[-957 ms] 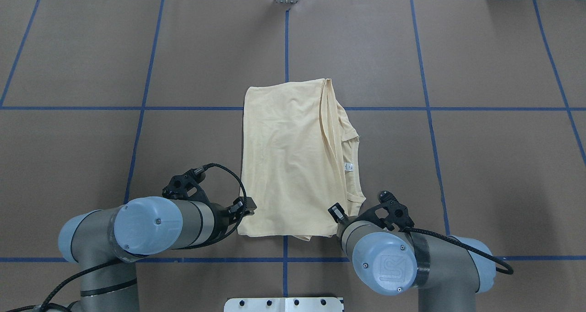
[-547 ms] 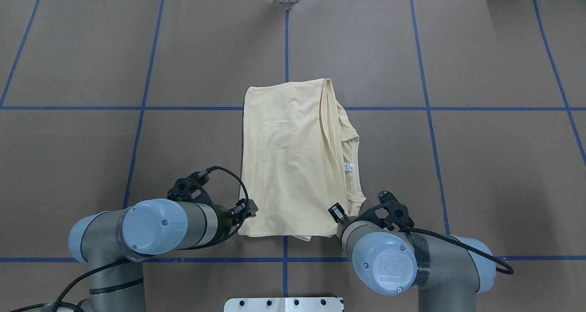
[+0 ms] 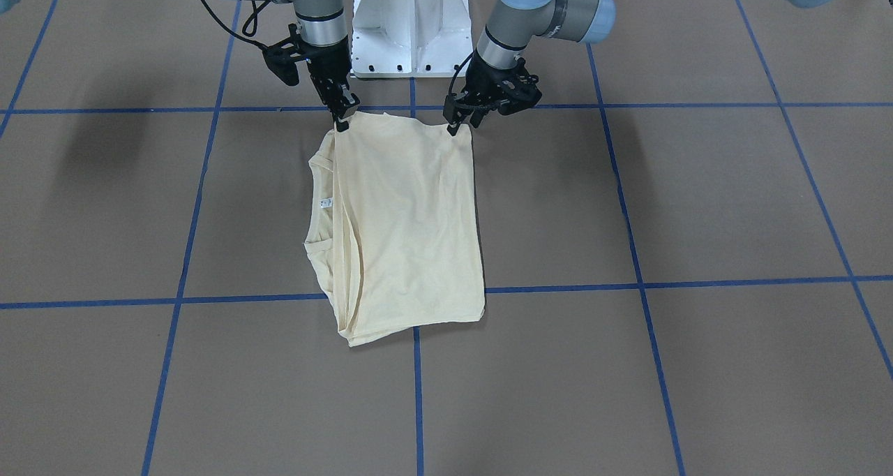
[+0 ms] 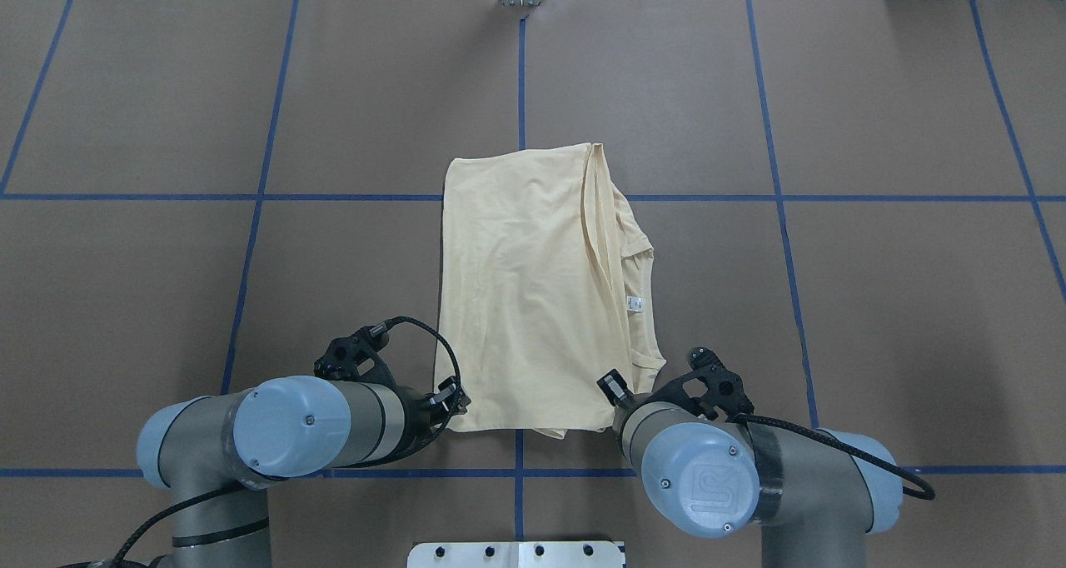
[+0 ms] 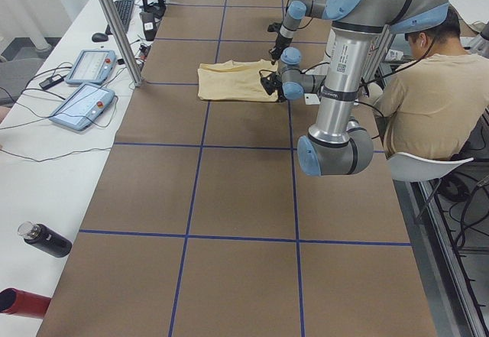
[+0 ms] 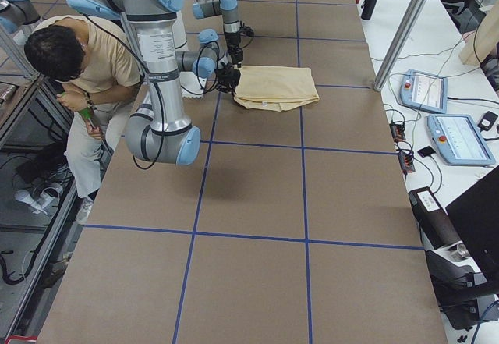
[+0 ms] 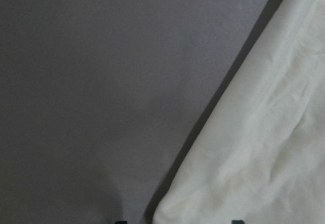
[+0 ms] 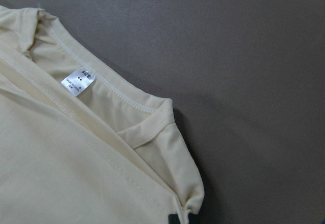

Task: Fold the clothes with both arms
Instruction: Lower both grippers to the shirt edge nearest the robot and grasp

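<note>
The cream-yellow T-shirt (image 4: pixel 533 301) lies folded into a tall rectangle at the table's middle, print hidden. Its neckline and white label (image 4: pixel 635 304) show along its right side, as they do in the right wrist view (image 8: pixel 77 81). My left gripper (image 4: pixel 456 399) is at the shirt's near left corner. It is open, with the cloth edge (image 7: pixel 264 148) between its fingertips (image 7: pixel 120 222). My right gripper (image 4: pixel 612 389) is at the near right corner and shut on a puckered bit of shirt (image 8: pixel 190 203). In the front view the left gripper (image 3: pixel 457 125) and the right gripper (image 3: pixel 342 120) are both down at the shirt's (image 3: pixel 411 218) edge.
The white pedestal base (image 3: pixel 408 22) stands just behind the grippers. A seated person (image 5: pixel 428 100) is beside the robot. Teach pendants (image 5: pixel 88 66) and a metal post (image 5: pixel 114 27) are along the far side table. Brown table with blue tape lines (image 4: pixel 774 193) surrounds the shirt.
My left arm has moved right and toward the robot, bringing its gripper onto the shirt's near left corner. The right arm and the shirt have not moved.
</note>
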`<state>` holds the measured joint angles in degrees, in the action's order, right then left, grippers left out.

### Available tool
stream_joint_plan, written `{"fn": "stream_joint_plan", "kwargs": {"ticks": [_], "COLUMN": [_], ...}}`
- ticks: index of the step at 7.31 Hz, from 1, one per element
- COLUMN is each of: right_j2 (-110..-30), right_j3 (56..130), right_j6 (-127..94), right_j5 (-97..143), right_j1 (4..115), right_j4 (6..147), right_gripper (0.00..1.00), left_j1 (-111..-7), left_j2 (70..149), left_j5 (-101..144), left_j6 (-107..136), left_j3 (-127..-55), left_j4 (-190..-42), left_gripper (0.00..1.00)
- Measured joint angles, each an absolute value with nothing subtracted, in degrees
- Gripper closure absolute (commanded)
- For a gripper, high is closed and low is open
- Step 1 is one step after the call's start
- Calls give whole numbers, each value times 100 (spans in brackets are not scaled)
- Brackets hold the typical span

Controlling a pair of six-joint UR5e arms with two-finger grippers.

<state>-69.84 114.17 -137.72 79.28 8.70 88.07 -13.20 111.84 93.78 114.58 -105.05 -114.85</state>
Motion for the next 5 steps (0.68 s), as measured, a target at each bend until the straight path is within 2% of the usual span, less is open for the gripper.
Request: {"fn": "stream_joint_plan", "kwargs": {"ticks": [1,3,5], "right_j2": [-6986,-6987,-6990], "right_j3": [11417,11417,11417], "right_j6": [-13772,-13773,-13772], "right_j5": [7928,7928,7928], "right_j1": [870,875,881], "right_j4": [8807,8807,8807], "right_gripper": [100,100,100], "left_j1": [-1285,-1255,-1249], "left_j2": [11186,11184,11170], "left_j5": [9378,9378,9382], "left_j6": [11499,11529,11548], "left_j3": [-10503,-10504,-10533], "left_j4": [-11482,-11479,-11473], "left_gripper": [64,100,100]}}
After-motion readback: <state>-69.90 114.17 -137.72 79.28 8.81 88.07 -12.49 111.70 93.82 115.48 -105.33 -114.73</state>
